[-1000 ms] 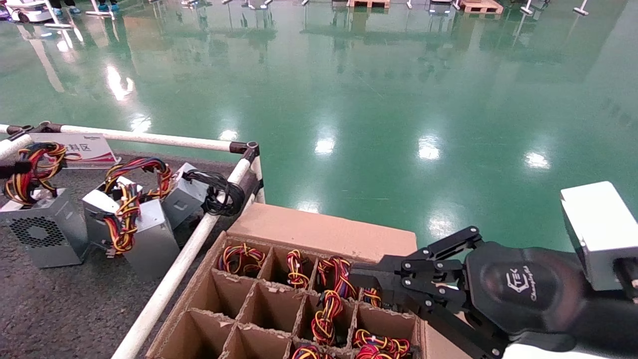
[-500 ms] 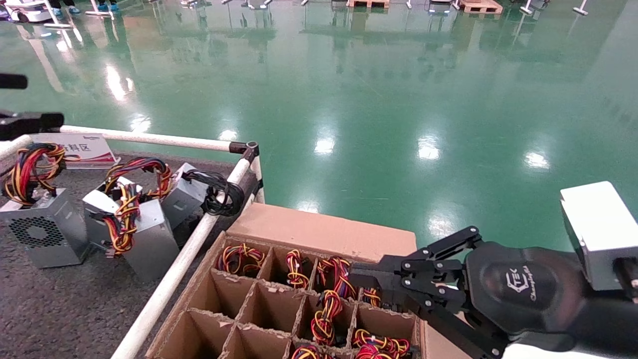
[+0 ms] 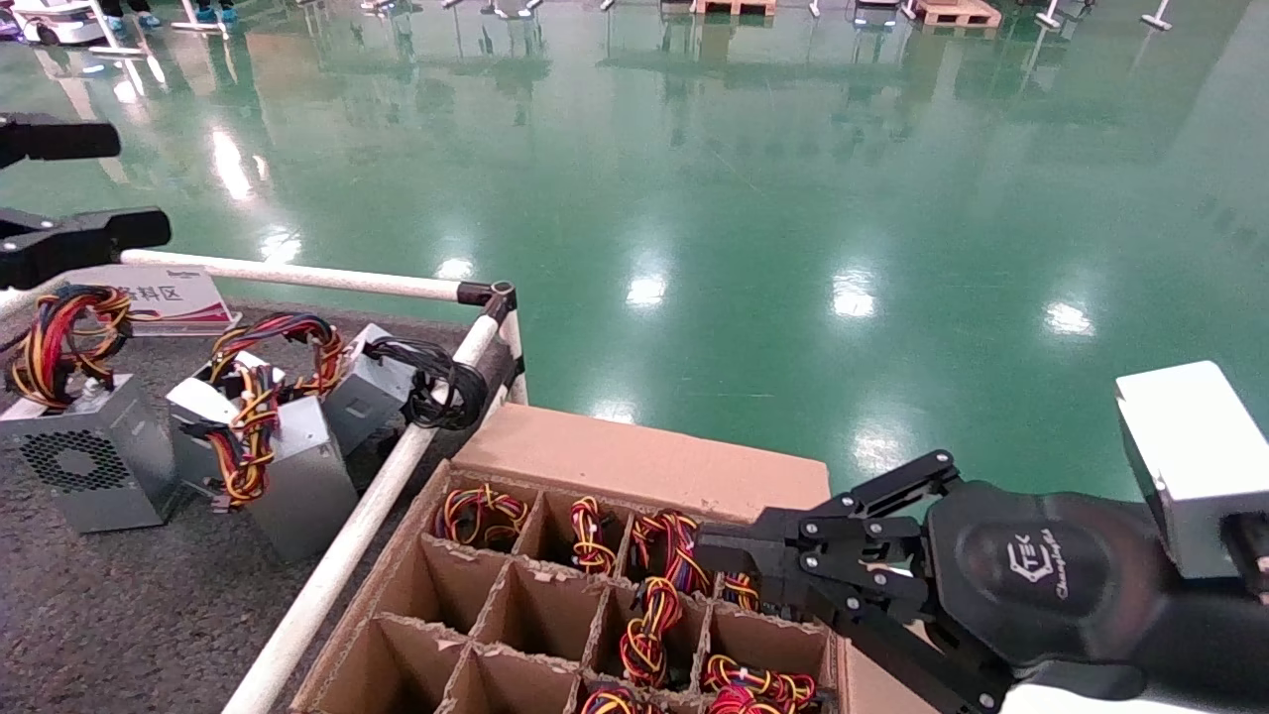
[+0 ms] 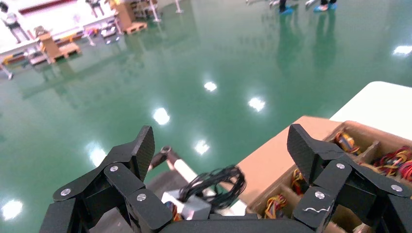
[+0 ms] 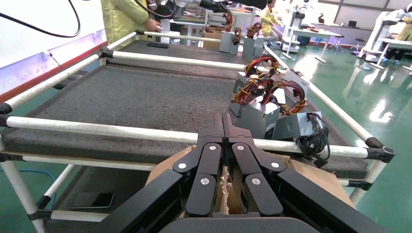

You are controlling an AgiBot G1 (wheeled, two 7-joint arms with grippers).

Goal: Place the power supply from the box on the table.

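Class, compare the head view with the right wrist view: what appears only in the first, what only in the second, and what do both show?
Only the head view shows the box's wire-filled cells and the open left gripper raised above the table. Only the right wrist view shows the shut right gripper from behind, the table's full expanse, and a person in yellow. Both show the power supply standing among other grey units on the table.

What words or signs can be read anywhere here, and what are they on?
"料区": end of the Chinese text on the white and red sign at the table's far rail; the first character is hidden, the small print above too small to read.
Logo on the right gripper's black housing: "TEK" in large letters, the small script too blurred to read with confidence.
Nothing else readable.
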